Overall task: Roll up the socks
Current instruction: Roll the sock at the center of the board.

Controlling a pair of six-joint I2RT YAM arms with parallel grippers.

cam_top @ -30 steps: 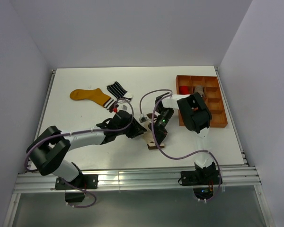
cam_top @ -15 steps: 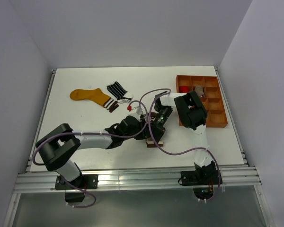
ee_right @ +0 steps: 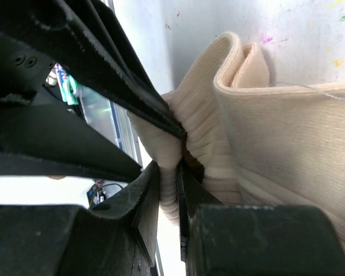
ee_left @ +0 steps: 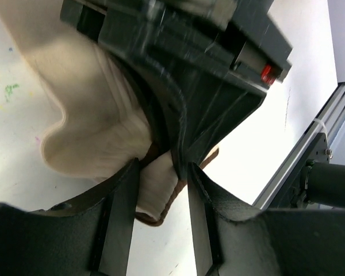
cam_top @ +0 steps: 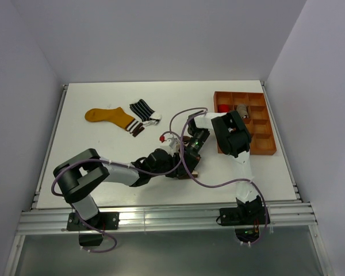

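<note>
Cream sock (ee_right: pixel 264 144) seemingly pinched, right gripper (ee_right: pixel 168 173).

An orange-brown compartment tray (cam_top: pixel 263 138) sits on the right side of a white desk (cam_top: pixel 103 95), towards its far corner. A metal rail (cam_top: pixel 161 221) lines the desk's near edge, and pale walls (cam_top: pixel 161 34) enclose the other sides.

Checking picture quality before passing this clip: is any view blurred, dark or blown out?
Top external view: sharp, evenly lit, soft shadows under the arms. Left wrist view: the right gripper, close to the lens, is fairly sharp; the left fingers are dark. Right wrist view: the cream sock shows crisp ribbing, the right fingers sit in deep shadow, a blown-out patch lower left.
</note>
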